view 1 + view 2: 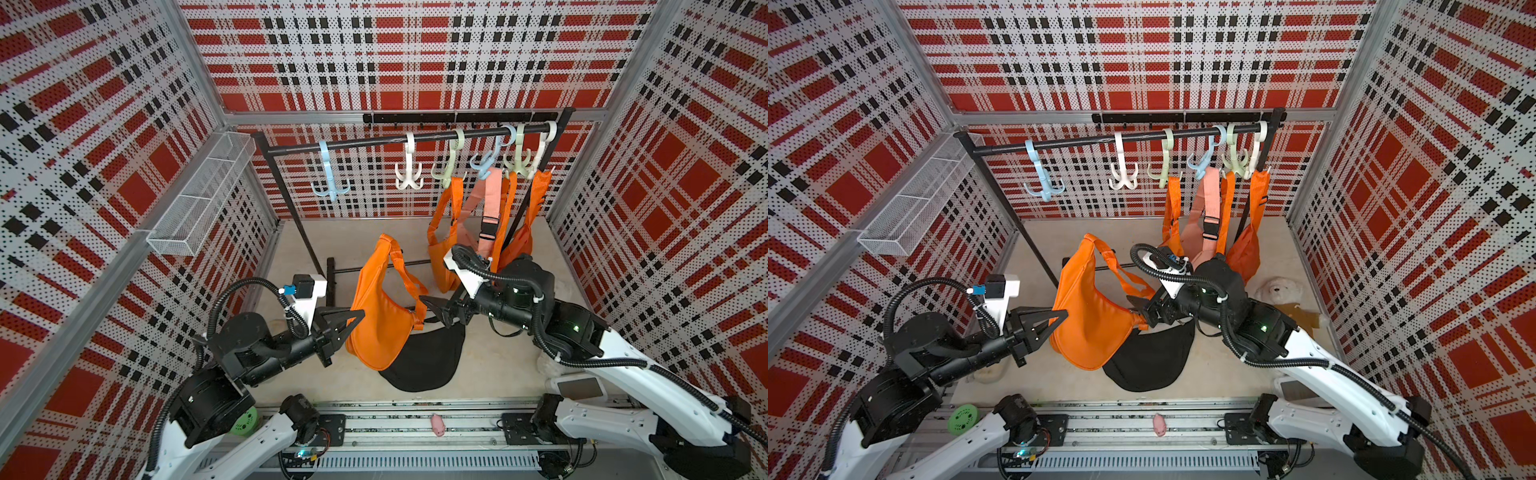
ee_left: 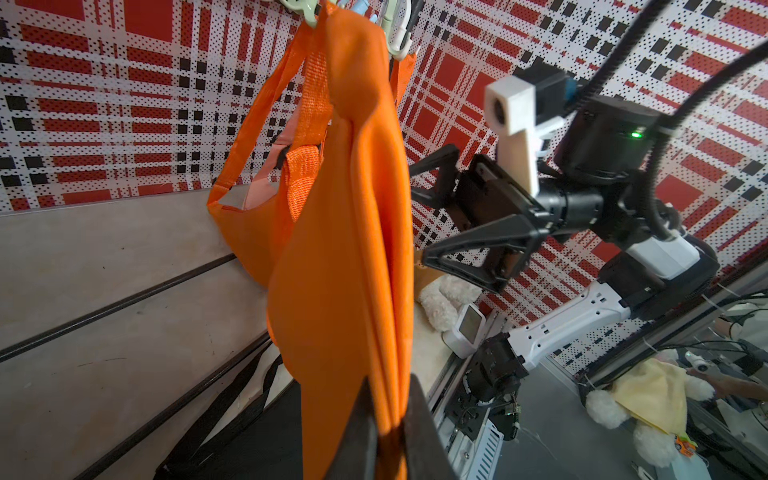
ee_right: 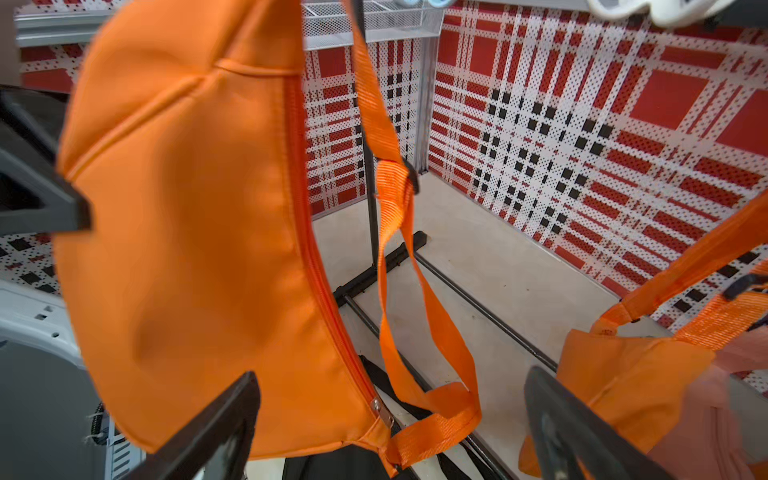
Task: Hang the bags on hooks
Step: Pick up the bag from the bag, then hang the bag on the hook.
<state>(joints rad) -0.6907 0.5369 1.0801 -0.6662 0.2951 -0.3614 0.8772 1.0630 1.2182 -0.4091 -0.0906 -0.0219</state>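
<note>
An orange bag [image 1: 380, 316] [image 1: 1088, 316] hangs above the floor, its strap [image 1: 405, 270] drooping to the right. My left gripper [image 1: 359, 316] [image 1: 1064, 312] is shut on the bag's left edge; the left wrist view shows folded orange fabric [image 2: 345, 249] pinched between the left gripper's [image 2: 390, 399] fingers. My right gripper [image 1: 428, 305] [image 1: 1133, 305] stands open at the bag's right corner. In the right wrist view the strap loop [image 3: 432, 407] lies between the right gripper's [image 3: 390, 376] wide fingers, untouched. Free blue [image 1: 330, 183] and white [image 1: 409, 174] hooks hang on the black rail [image 1: 374, 141].
A black bag [image 1: 424, 361] lies on the floor under the orange one. Orange bags [image 1: 446, 232] and a pink bag [image 1: 490, 208] hang from the hooks at the rail's right end, just behind my right arm. A wire basket [image 1: 199, 199] is on the left wall.
</note>
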